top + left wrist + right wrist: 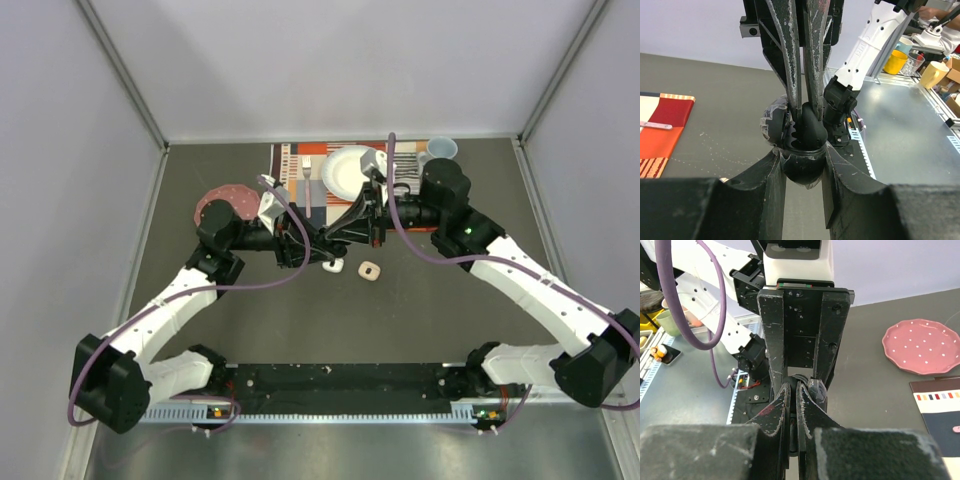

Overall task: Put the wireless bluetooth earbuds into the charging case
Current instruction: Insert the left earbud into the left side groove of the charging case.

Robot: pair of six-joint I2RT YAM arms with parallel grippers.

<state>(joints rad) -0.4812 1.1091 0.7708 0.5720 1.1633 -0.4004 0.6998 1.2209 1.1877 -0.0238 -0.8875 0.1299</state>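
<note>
Clamps the black charging case [802, 172] in the near-shut left gripper [803, 155]; pinches what looks like a black earbud [812, 131] in the fully closed right gripper [804, 112] at the case mouth; calls for stem-first, gentle seating.

— What did we find around the work area?
— We saw a plain, pale grey back wall [340, 60], and side walls [50, 200] of the same flat panels, joined at the corners by aluminium rails [122, 72].
— And below them?
— We looked down on a dark grey tabletop [400, 320], with a strip of brushed metal [330, 455] along its near edge. The light was even, and we noted only soft shadows.
</note>
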